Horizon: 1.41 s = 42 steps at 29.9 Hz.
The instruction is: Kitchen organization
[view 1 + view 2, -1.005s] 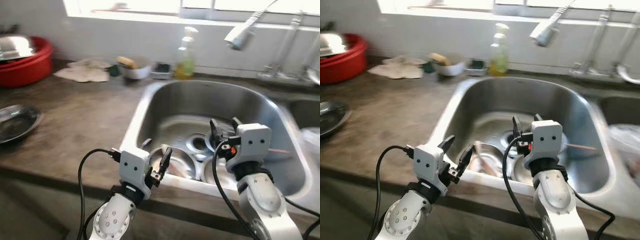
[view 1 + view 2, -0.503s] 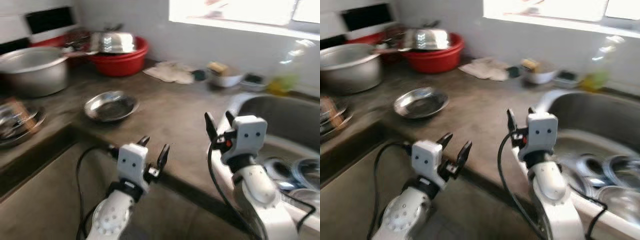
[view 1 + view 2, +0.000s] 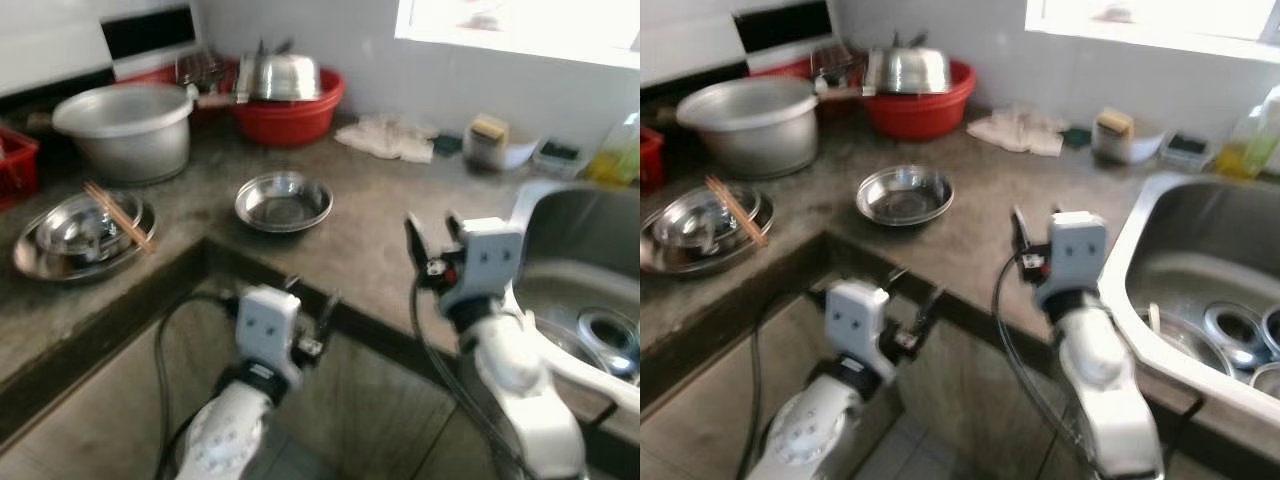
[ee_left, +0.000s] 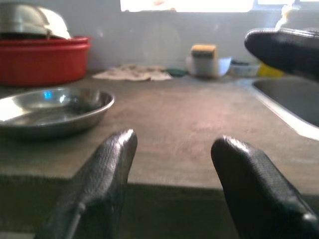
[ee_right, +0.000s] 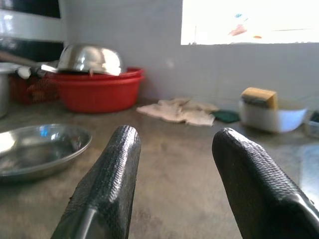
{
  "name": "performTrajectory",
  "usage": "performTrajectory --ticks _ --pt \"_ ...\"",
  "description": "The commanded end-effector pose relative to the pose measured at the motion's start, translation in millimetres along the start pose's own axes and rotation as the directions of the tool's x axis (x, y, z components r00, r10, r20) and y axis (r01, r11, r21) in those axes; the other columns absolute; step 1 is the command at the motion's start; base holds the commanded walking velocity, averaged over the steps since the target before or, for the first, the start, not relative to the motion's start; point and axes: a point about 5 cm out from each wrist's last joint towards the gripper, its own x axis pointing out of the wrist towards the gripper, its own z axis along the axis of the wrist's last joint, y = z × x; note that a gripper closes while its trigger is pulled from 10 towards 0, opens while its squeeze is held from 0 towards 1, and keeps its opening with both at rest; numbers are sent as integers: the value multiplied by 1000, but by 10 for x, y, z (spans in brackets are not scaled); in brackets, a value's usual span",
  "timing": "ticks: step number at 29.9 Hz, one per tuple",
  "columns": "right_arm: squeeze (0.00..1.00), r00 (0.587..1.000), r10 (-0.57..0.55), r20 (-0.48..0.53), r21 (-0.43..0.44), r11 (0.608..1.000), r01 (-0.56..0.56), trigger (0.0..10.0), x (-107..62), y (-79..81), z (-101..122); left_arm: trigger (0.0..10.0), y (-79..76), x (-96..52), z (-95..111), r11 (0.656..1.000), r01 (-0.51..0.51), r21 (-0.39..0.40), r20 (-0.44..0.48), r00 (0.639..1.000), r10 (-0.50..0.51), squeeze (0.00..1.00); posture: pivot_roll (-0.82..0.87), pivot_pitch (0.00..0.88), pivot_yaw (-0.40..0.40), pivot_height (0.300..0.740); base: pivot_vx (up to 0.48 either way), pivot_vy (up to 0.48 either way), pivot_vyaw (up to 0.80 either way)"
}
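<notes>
You are facing bench (image 3: 380, 235). Steel dish (image 3: 284, 201) sitting upper centre, beyond both tools, nearer left tool (image 3: 306, 318). Left tool and right tool (image 3: 432, 232) both hovering, fingers apart, gripping nothing.

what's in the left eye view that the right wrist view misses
Left eye view adds: most of the grey pot, the chopsticks across a steel plate, the sink and the left gripper. Right wrist view adds: a close look at the right gripper, open, with textured fingers. Both: the red basin, steel dish, cloth and white bowl with a sponge.
</notes>
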Motion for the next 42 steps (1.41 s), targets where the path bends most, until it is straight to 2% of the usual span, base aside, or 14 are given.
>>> performTrajectory --ticks 1,7,13,21,35,42 --pt "0 1000 22 12 10 1000 -22 10000 24 57 39 10000 41 -12 2 999 -16 28 -6 1000 16 0 163 58 -35 740 0 0 0" --pt "0 998 61 31 12 998 -62 10000 39 93 63 10000 38 -14 -6 999 -14 33 -9 1000 15 0 163 59 -36 740 0 0 219" --pt "0 997 79 26 11 997 -79 10000 72 127 56 10000 33 8 4 999 -14 32 -4 1000 15 0 169 53 -42 740 0 0 746" --pt "0 998 67 10 25 997 -67 10000 131 91 42 10000 37 11 -22 998 -14 69 -12 1000 14 0 165 47 -42 740 107 0 0" --pt "0 995 102 3 30 994 -102 10000 163 108 26 10000 30 3 -44 998 -14 62 -21 1000 15 0 168 51 -41 740 331 0 0" --pt "0 994 107 0 25 994 -107 10000 187 110 25 10000 41 1 -60 998 -25 61 -31 999 27 0 169 61 -44 740 0 0 0"
